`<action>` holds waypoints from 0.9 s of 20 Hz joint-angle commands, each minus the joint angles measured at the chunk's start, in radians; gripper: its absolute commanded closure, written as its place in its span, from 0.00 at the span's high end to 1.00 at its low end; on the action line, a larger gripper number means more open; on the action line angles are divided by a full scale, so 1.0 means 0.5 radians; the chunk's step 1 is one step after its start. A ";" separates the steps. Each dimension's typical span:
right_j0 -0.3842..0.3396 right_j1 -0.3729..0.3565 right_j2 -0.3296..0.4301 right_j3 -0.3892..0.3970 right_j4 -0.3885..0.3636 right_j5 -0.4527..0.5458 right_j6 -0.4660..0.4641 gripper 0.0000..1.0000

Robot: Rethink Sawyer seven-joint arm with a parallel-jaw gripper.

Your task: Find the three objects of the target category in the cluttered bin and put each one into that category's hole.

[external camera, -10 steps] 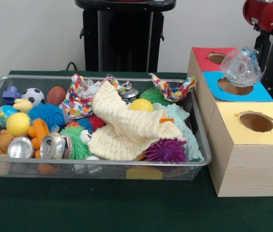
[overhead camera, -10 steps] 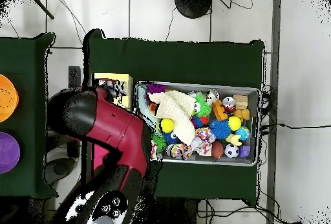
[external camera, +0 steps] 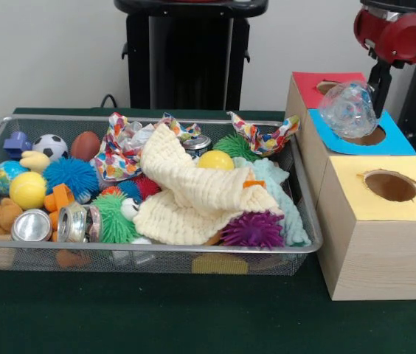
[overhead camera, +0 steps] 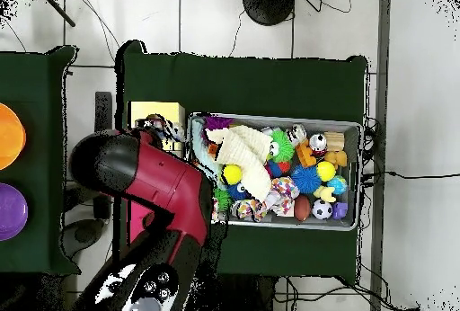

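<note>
Front view: crushed bottle (external camera: 348,109) hangs below the pincer (external camera: 376,82), over the blue-topped hole (external camera: 366,138)

A table (external camera: 156,317) covered in dark green cloth is carrying 2 things. The wide wire-mesh bin (external camera: 307,221) is sitting directly on it, filling the left and middle of the front view. Just beside the bin's right end, a row of 3 pale wooden boxes (external camera: 374,258) is resting on the cloth, topped red, blue and yellow.
</note>
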 commanded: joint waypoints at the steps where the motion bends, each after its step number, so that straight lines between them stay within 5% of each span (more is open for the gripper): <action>1: -0.078 0.019 0.408 0.305 0.085 0.036 0.256 0.00; 11: -0.132 -0.021 0.577 0.444 0.154 -0.130 0.204 0.00; 18: -0.123 0.025 0.440 0.370 -0.090 0.002 0.143 0.00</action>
